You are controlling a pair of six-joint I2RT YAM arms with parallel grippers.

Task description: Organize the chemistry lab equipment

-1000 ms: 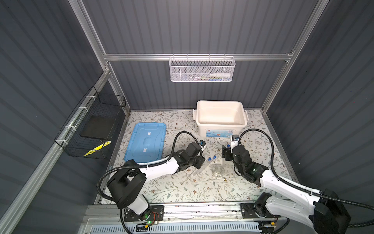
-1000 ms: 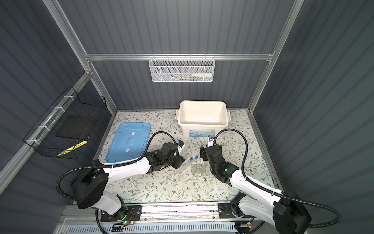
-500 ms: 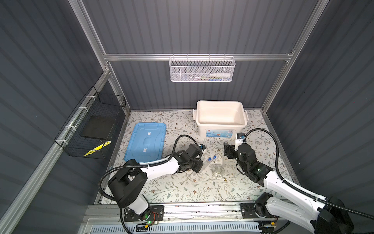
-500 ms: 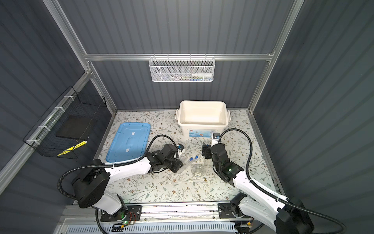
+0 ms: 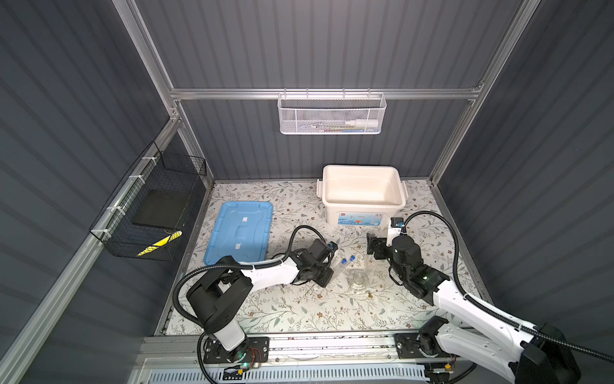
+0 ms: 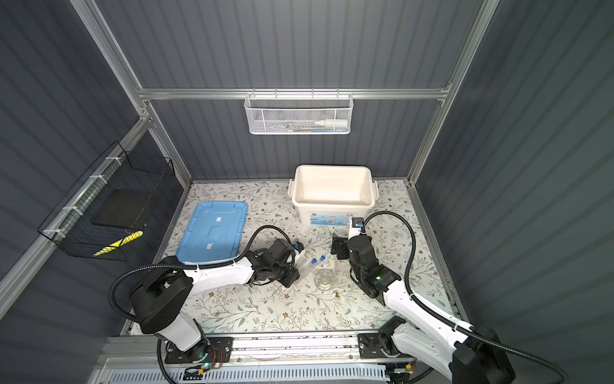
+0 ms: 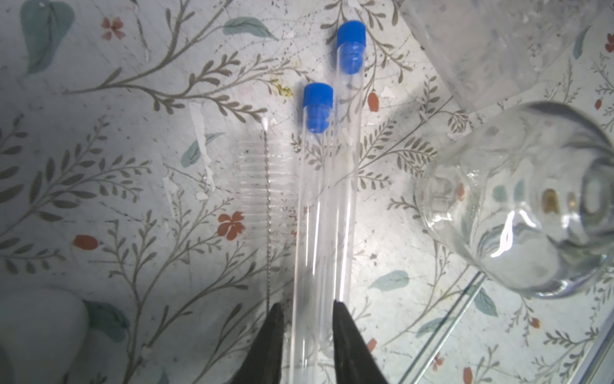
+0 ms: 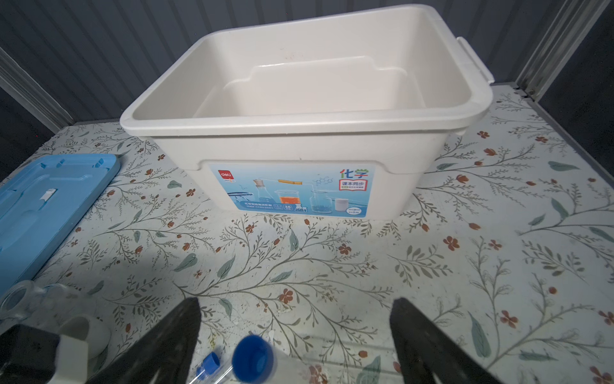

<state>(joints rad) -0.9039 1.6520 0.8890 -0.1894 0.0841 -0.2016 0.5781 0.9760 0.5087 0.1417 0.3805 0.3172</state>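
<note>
The left pincer (image 7: 307, 319) stands narrowly apart astride 1 of 2 blue-capped test tubes (image 7: 310, 216) lying side by side on the desk (image 7: 116, 149), beside the flask (image 7: 518, 206); right pincer (image 8: 295, 329) gapes wide, empty, facing the white bin (image 8: 299, 146).

Floral mat (image 5: 299, 316), white bin (image 5: 332, 212), blue lid (image 5: 239, 232), two capped test tubes (image 7: 314, 199), glass flask (image 5: 358, 279)

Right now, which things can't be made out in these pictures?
- Left wrist view: whether the left gripper pinches the clear blue-capped test tube; the picture's edge cuts both off.
- Both top views: contents of the white mesh wall basket, screened by mesh.
- In a top view: tiny brown speck, too small.
</note>
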